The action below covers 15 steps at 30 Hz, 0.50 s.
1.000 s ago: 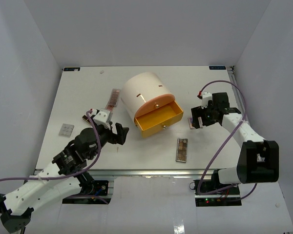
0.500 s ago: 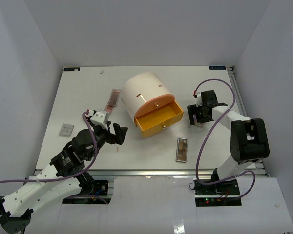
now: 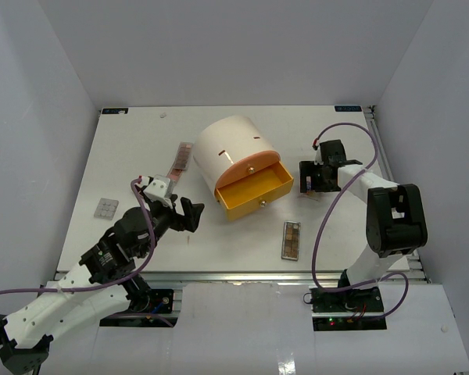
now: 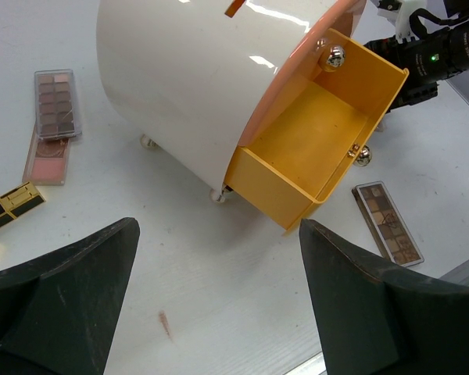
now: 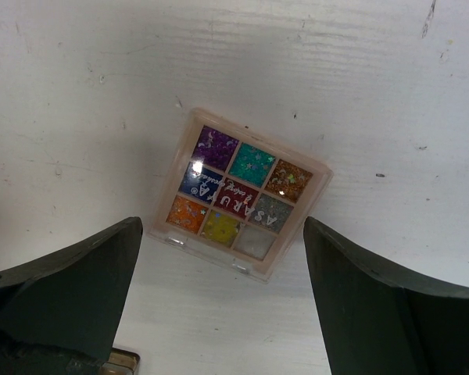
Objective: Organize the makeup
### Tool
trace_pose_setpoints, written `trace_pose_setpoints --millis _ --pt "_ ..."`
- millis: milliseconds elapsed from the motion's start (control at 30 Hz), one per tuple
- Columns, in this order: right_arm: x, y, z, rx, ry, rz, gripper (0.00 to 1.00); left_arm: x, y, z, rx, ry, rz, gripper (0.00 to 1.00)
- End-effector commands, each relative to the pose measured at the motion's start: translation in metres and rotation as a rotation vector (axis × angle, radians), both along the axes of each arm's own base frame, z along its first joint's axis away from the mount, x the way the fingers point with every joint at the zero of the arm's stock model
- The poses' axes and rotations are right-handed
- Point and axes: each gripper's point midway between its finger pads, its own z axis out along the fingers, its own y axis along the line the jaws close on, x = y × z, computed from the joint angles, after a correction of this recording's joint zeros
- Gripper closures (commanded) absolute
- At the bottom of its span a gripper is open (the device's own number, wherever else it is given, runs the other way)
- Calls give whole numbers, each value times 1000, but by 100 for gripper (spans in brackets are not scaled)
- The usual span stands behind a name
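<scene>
Left claw (image 3: 189, 212) is released, fingers wide apart and grasping nothing, and it hangs over the near left part of the table (image 3: 133, 141). Close to the left edge lies a small grey palette (image 3: 105, 207). Further toward the middle, a long brown-shade palette (image 4: 57, 104) overlaps a pink palette (image 4: 48, 160), and a gold-and-black bar (image 4: 12, 205) lies just beside them. In the table's middle stands the cream cylinder (image 3: 233, 144) with its yellow drawer (image 4: 313, 133) pulled out; nothing shows inside it. Near the near edge lies another brown palette (image 3: 291, 239). Right claw (image 5: 223, 226) is also released and holds nothing; it hovers directly above a square glitter palette (image 5: 238, 205), toward the right edge of the table. This palette has a pale pink frame and nine glitter pans in purple, teal, orange, blue, red, grey, yellow and white, under a clear lid with letters on it. I judge it to be light and stiff, with a smooth lid that can slip. Because it lies flat, the fingers should probably close on two opposite side edges, not on the lid. The pressed pans may crack if it falls.
</scene>
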Motion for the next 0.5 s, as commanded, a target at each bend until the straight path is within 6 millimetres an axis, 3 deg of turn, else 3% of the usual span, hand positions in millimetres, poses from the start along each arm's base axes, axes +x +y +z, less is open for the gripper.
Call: trace_pose_setpoints --millis 0,367,467 --pt "9 3 5 19 9 -68 10 2 3 -1 -5 -3 21 5" --pt "14 -9 -18 -49 50 -134 10 4 4 -4 5 3 31 5" --pt "12 -15 -19 -77 44 -131 5 4 4 -4 7 4 33 5"
